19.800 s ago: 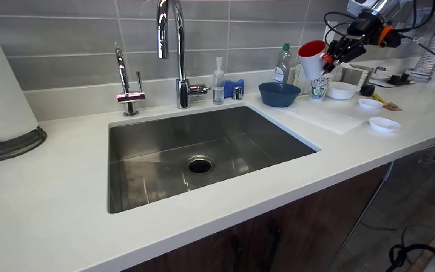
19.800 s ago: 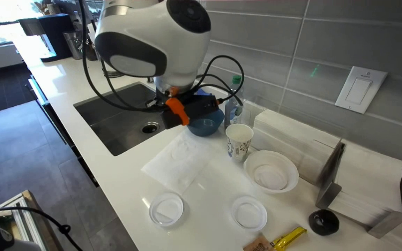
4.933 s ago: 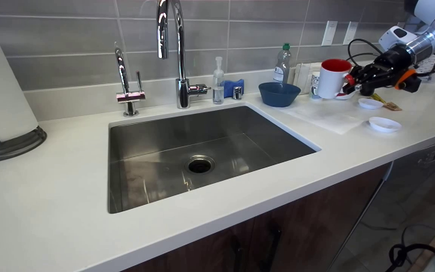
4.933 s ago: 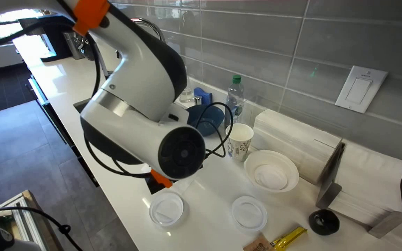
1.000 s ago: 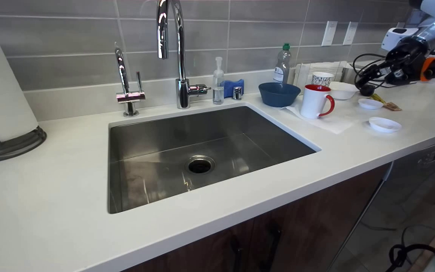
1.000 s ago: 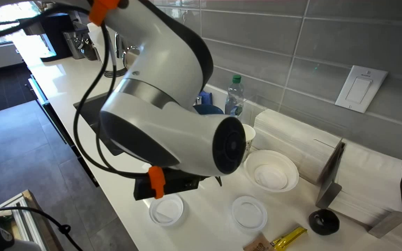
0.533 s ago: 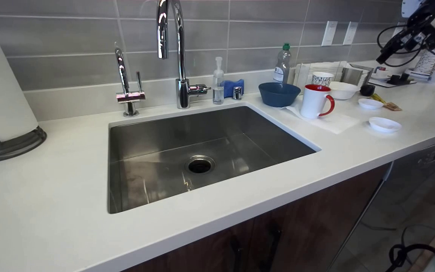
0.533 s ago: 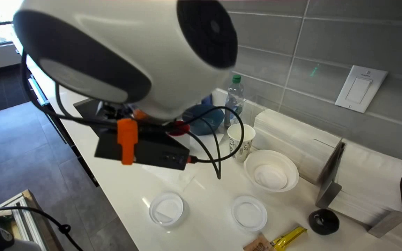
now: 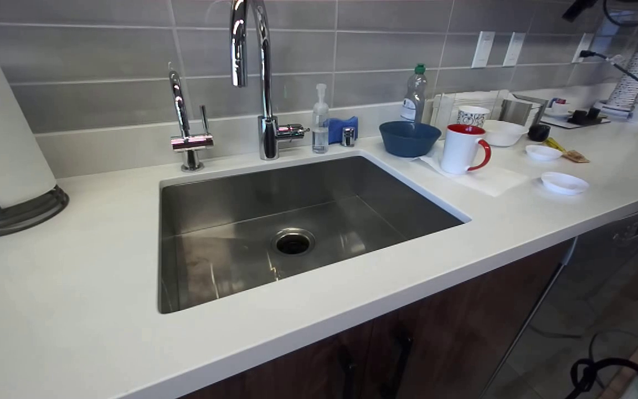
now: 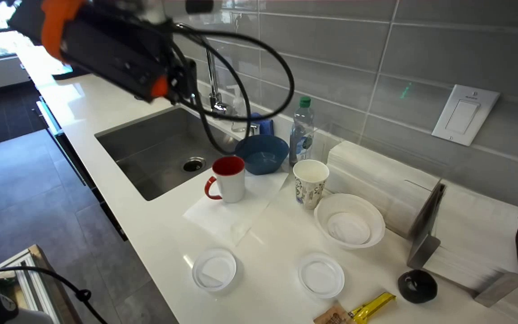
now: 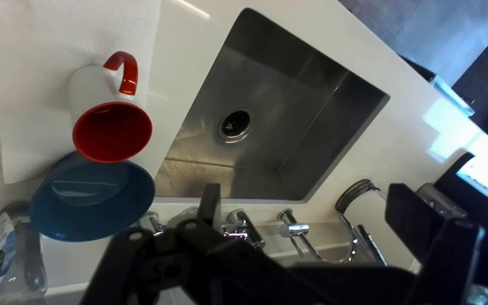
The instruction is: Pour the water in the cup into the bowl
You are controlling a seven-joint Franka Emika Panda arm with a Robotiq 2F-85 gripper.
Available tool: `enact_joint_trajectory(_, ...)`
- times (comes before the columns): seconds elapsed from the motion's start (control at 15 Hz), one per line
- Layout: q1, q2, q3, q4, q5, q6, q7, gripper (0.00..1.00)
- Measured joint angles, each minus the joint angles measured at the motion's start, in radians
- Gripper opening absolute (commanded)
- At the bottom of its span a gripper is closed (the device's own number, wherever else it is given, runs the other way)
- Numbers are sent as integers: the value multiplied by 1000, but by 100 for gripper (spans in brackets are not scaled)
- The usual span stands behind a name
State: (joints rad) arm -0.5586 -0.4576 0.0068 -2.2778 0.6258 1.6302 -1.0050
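White mug (image 10: 234, 188) with red interior and red handle: upright, beside round blue bowl (image 9: 410, 141)

The mug stands on a white paper sheet (image 10: 218, 220) on the white countertop (image 9: 75, 288), just beside the bowl; whether the two touch cannot be determined. The black two-fingered gripper (image 11: 304, 190) hangs above counter level; in the wrist view its jaws are released and stand wide apart. Pale reflections show inside the bowl; the contents of either vessel cannot be confirmed. Behind the bowl stands a clear bottle (image 10: 303, 126) with a green cap. A patterned white paper cup (image 10: 309, 191) stands near it, with a round white bowl (image 10: 369, 213) just beside the cup.
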Motion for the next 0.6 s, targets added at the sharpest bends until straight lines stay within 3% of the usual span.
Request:
enact_joint_trajectory(0.2, -67, -91, 110, 45, 37, -30, 231, 100)
enact_joint_trajectory(0.33, -80, -143, 142, 72, 44, -45, 363, 100)
enact_joint_trajectory(0.6, -84, -170, 147, 78, 44, -52, 413, 100)
